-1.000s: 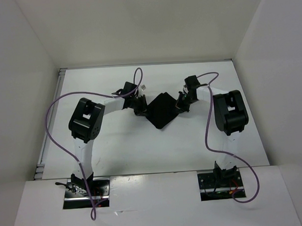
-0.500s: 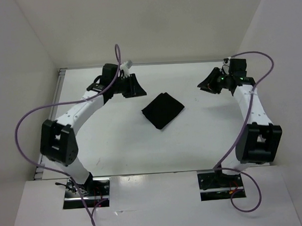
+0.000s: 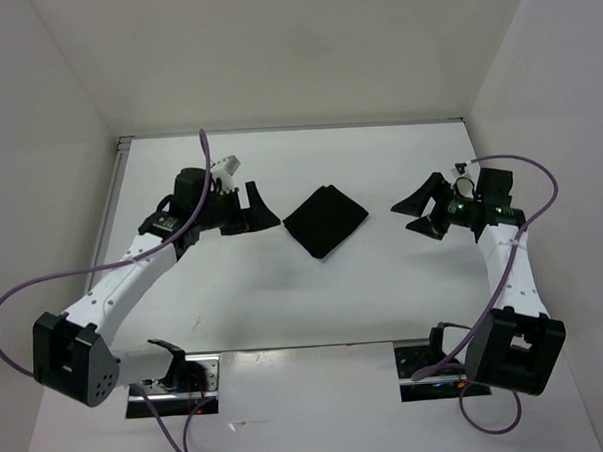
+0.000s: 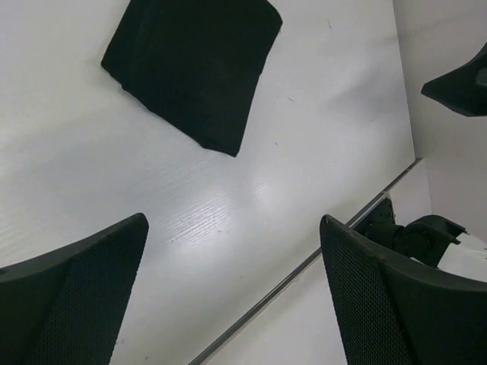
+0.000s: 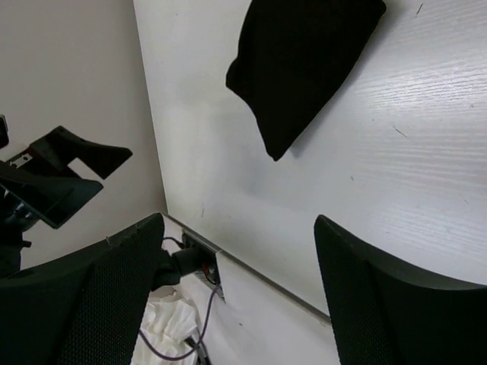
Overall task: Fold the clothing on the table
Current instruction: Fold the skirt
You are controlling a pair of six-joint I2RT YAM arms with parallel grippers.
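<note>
A small black soft cloth (image 3: 325, 220), folded into a flat square, lies near the middle of the flat white table (image 3: 285, 297), so dark that its layers are hard to tell apart. The left gripper (image 3: 260, 209) is just beside it on one side and the right gripper (image 3: 414, 209) is near the other side, both spread wide and holding nothing. The wrist views show only the tips of the black fingers (image 4: 76, 304), and they cut off the top of the cloth.

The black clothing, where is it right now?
In the top view, the clothing lies as a small folded square in the middle of the table, between the left gripper and the right gripper, touching neither.
</note>
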